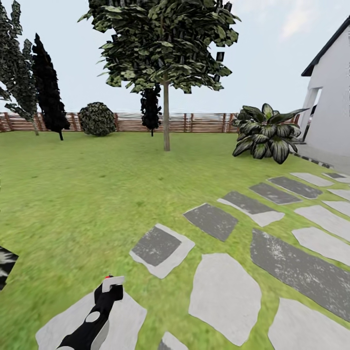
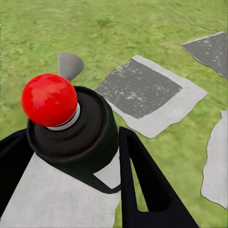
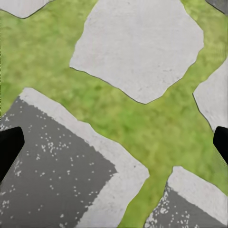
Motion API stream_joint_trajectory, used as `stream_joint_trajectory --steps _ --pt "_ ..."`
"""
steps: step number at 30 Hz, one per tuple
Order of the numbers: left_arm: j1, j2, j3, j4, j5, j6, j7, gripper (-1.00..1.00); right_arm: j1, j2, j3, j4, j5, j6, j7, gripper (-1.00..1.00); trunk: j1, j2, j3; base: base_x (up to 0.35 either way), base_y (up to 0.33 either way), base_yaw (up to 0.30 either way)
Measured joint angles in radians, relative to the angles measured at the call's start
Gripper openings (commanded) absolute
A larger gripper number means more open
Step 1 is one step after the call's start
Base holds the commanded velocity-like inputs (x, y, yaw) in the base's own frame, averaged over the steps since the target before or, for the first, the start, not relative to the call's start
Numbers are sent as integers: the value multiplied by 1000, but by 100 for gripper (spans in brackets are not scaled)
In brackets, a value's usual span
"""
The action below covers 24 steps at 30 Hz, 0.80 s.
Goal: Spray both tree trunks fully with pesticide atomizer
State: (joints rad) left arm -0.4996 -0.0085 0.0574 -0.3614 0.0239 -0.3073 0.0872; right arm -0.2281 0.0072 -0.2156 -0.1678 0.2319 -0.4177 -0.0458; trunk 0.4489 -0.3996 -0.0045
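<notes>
- The lawn spreads wide ahead of the left gripper.
- A tree stands far ahead of this gripper, a little to its right.
- Stepping stones lie just to its right.
- The left gripper is clenched on the pesticide atomizer, fingers against its sides.
- The right gripper has its fingertips spread wide apart, grasping nothing.

You will find no writing, brand, number or sign to read anywhere here. The dark bottle with the round red cap held between your left arm's black fingers shows a pale patch on its side, but that patch is blank as far as you can see. The grey and white paving stones carry only specks and mottling, not marks. The white house wall and the brown slatted wooden fence bear no lettering either.
</notes>
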Motion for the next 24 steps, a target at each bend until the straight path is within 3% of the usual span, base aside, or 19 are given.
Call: stream_joint_trajectory --steps 24 --pt "0 0 1 0 0 0 0 -100 0 0 0 0 0 0 0 100 0 0 0 350 0 0"
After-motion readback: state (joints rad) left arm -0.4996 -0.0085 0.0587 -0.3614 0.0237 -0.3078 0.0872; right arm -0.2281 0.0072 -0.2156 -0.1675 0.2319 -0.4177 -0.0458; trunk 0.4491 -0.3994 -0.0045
